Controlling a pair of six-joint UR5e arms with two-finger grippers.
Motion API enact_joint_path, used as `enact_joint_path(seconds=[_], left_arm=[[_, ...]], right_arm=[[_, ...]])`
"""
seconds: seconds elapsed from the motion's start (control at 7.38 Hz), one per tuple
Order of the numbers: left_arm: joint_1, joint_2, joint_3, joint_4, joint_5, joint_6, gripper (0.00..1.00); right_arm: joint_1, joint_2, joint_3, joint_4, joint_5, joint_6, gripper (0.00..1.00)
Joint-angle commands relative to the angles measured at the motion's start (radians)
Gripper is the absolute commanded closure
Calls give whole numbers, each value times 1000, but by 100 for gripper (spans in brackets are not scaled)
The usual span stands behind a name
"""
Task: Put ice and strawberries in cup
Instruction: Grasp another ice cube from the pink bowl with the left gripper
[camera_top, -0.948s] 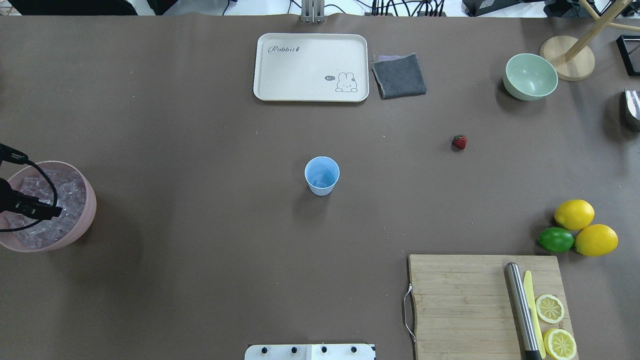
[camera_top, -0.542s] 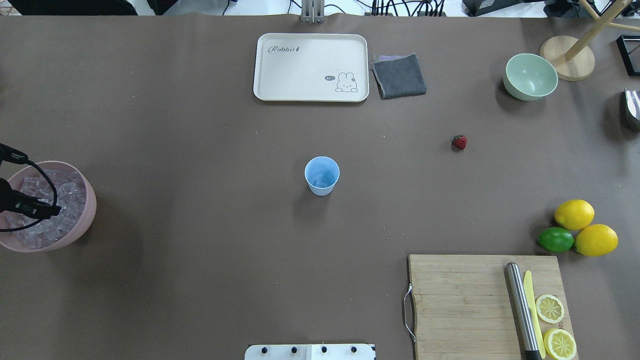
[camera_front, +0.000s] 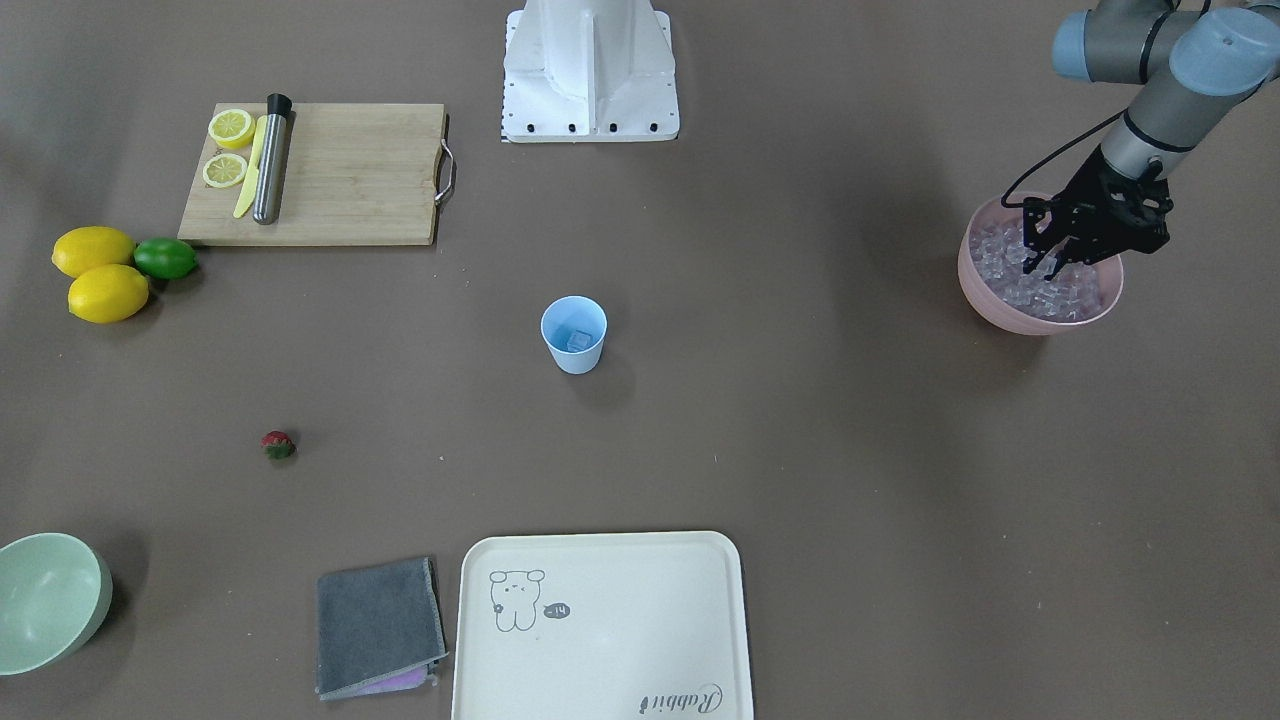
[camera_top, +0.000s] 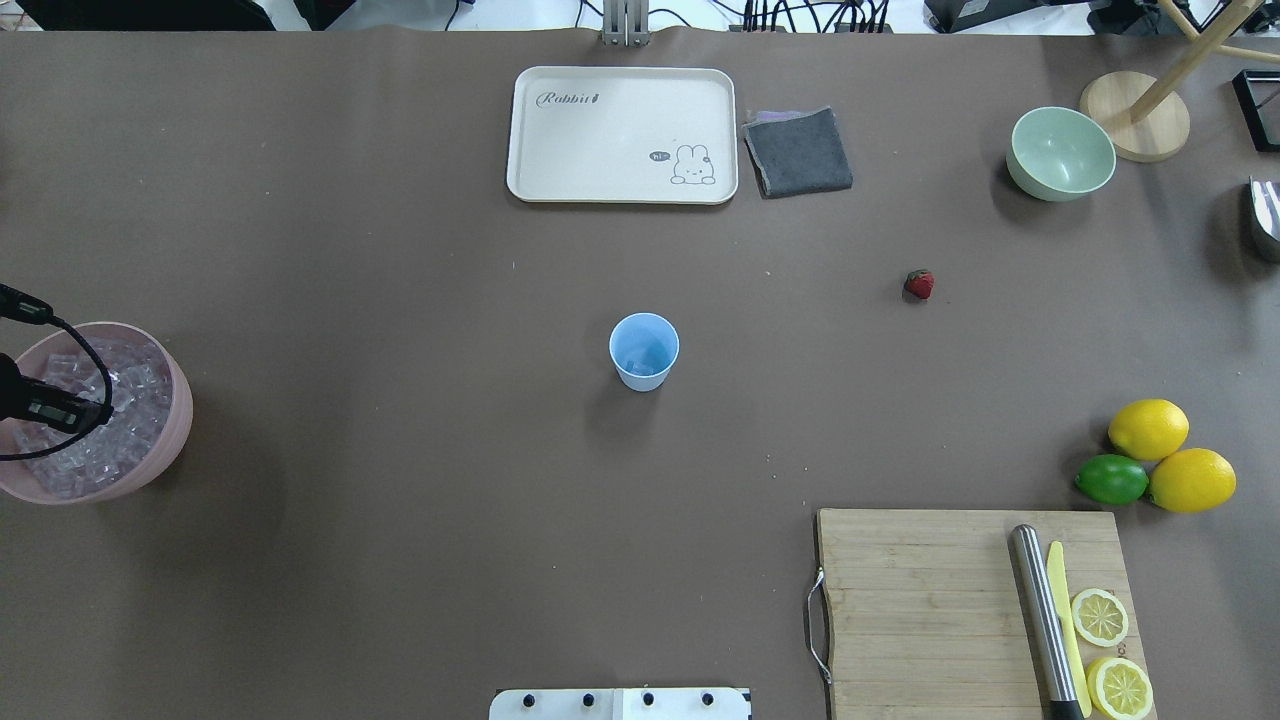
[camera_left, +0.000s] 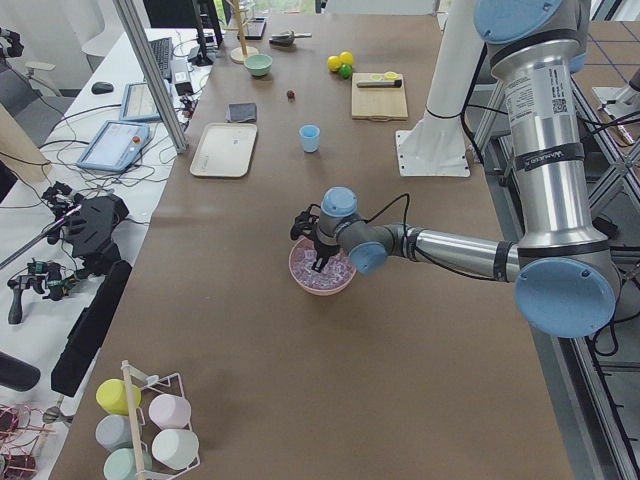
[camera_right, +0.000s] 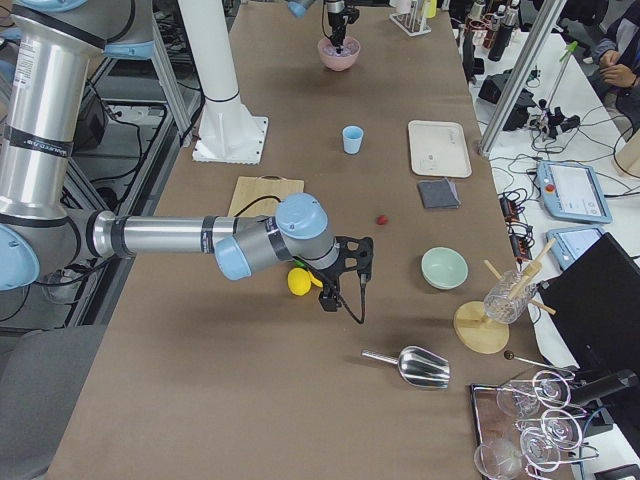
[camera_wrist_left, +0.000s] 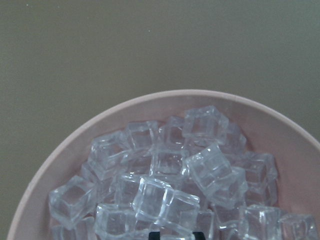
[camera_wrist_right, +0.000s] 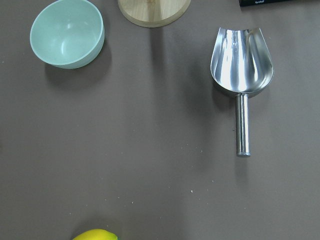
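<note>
Ice (camera_wrist_left: 207, 165) pickup — left end effector (camera_front: 1043, 262) hangs in the pink bowl (camera_front: 1000, 305) (finger spread unclear), seeking cubes for the blue cup (camera_front: 574, 352).

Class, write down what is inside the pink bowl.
Clear cubes of ice are heaped nearly to the rim of the bowl, with the left gripper tips among them. The ice covers the bowl's bottom, and whether the tips hold a cube cannot be seen.
</note>
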Motion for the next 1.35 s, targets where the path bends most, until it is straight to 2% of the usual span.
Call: enact_joint_path(seconds=[0.0, 0.27, 0.81, 0.95, 1.22], left_arm=[[-6, 2, -16, 1, -9, 0, 100], [-6, -2, -28, 1, -18, 0, 100], [-185, -66, -36, 6, -251, -6, 100], [-221, -86, -51, 1, -264, -23, 100], [-229, -177, -80, -20, -265, -200, 100]], right_arm=[[0, -1, 0, 0, 0, 0, 0], [0, -1, 0, 0, 0, 0, 0], [0, -1, 0, 0, 0, 0, 0], [0, -1, 0, 0, 0, 0, 0], [0, -2, 0, 0, 2, 0, 0]])
